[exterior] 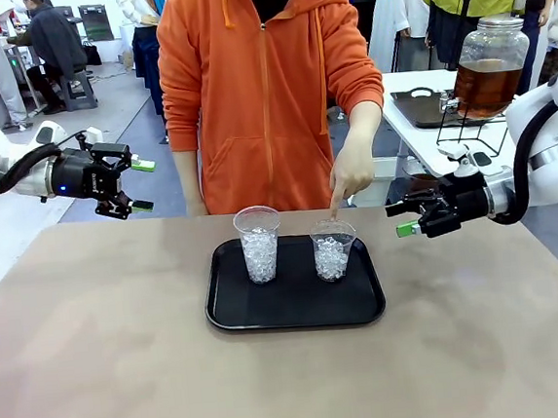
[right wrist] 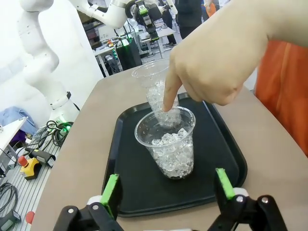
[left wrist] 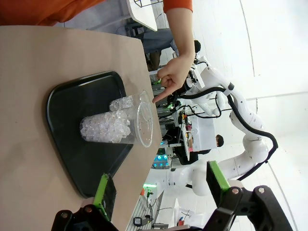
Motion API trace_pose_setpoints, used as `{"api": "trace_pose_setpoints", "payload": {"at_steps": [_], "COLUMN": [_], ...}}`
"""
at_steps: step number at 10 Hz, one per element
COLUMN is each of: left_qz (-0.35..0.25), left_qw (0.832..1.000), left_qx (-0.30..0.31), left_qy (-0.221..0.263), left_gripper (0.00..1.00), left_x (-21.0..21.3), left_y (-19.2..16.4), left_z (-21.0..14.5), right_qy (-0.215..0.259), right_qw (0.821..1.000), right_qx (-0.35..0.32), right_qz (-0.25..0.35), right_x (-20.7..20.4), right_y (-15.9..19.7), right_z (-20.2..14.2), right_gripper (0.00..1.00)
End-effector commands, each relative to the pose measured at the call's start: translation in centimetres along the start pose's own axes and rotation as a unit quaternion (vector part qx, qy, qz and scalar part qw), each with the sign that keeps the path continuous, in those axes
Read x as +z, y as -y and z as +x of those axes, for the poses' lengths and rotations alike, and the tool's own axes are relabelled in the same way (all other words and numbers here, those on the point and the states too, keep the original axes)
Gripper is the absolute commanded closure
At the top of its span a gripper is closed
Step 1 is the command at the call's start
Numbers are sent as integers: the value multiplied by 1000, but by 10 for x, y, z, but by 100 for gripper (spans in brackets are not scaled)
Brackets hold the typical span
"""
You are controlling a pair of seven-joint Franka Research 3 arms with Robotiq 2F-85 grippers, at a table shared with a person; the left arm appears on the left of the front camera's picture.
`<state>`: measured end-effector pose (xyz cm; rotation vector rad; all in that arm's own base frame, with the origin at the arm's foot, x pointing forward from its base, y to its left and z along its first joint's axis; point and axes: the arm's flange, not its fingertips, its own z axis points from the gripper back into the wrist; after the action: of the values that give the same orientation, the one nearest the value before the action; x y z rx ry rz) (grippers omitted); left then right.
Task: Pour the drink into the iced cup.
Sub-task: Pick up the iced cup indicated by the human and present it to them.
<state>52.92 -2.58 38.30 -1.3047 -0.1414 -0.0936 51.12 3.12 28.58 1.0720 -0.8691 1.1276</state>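
Front view: on the tan table (exterior: 97, 362), a black tray (exterior: 298, 310) with two clear cups of ice, upright and slightly apart. Person's hand (exterior: 352, 171) above the right-hand cup (exterior: 334, 251), index finger pointing down at its rim; left-hand cup (exterior: 260, 245) untouched. Left gripper (exterior: 141, 186) raised in the air at the left, well apart from the tray, fingers spread wide, holding nothing. Right gripper (exterior: 400, 219) hovering just right of the tray, fingers parted, likewise empty. Drink (exterior: 486, 86), amber, in a big glass jar (exterior: 491, 39) on a wire stand (exterior: 468, 134) on a white side table (exterior: 410, 82) behind the right arm, well apart from both cups.

Left wrist view: left gripper (left wrist: 160, 185) wide open, nothing between the green pads. Beyond it the tray (left wrist: 72, 96), the left-hand cup (left wrist: 118, 127) nearest, the right-hand cup (left wrist: 120, 102) mostly hidden behind it. Hand (left wrist: 174, 76) with fingertip near that far rim.

Right wrist view: right gripper (right wrist: 167, 187) open and empty, aimed at the right-hand cup (right wrist: 169, 144) near the middle of the tray (right wrist: 144, 187). Hand (right wrist: 216, 57) close above, index fingertip just at the cup's far rim. Left-hand cup (right wrist: 150, 79) behind, partly hidden by the finger
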Motion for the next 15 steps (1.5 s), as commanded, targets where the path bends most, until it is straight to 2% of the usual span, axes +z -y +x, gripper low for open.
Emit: {"api": "trace_pose_setpoints", "payload": {"at_steps": [1, 3, 6, 15], "left_qz": [-4, -4, -4, -4], "left_qw": [1000, 1000, 1000, 1000], "left_qx": [-2, -2, -2, -2], "left_qy": [1, 1, 1, 1], "left_gripper": [0, 0, 0, 0], "left_x": [1, 1, 1, 1], "left_y": [1, 1, 1, 1], "left_z": [0, 0, 0, 0], "right_qy": [0, 3, 17, 63], "right_qw": [1000, 999, 996, 995], "right_qx": [0, 49, 93, 73], "right_qz": [0, -17, -1, 29], "right_x": [0, -11, -37, -84], "right_y": [0, 14, 27, 42], "right_z": [0, -9, -25, -50], "right_gripper": [0, 0, 0, 0]}}
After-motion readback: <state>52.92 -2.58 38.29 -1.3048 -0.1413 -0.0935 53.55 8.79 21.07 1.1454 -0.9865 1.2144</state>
